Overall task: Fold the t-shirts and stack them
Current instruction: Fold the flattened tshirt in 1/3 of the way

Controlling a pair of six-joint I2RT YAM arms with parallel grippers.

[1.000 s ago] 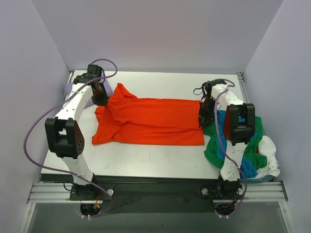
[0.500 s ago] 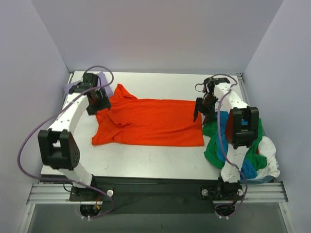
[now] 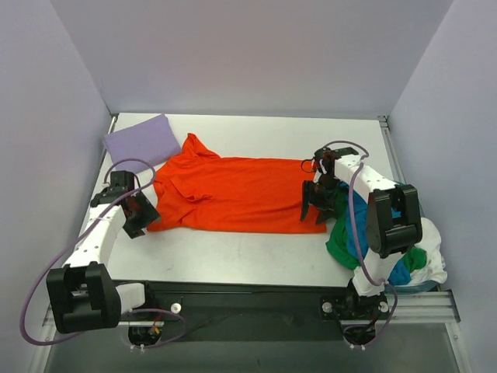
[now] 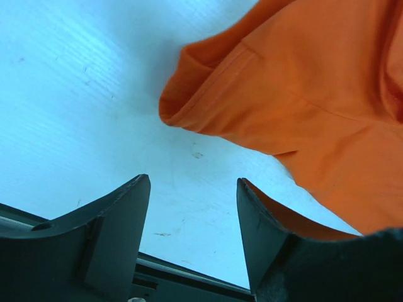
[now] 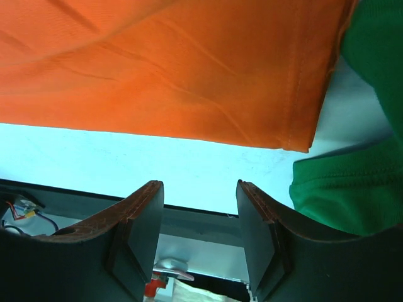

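White tabletop (image 3: 248, 256) carries everything. Orange-red t-shirt (image 3: 241, 194) lies flat mid-table, long axis left to right, collar end left, hem end right. Green t-shirt (image 3: 339, 241), blue t-shirt (image 3: 397, 270) and white t-shirt (image 3: 433, 252) are heaped near right, beside the hem. Lavender t-shirt (image 3: 141, 140) sits folded at the far-left corner. Left gripper (image 4: 192, 189): jaws spread, empty, just off the near-left corner, cloth ahead and to its right. Right gripper (image 5: 199, 189): jaws spread, empty, at the near-right hem corner, cloth just ahead. Each arm is nearest its own corner, so a fold across the short axis looks likely.
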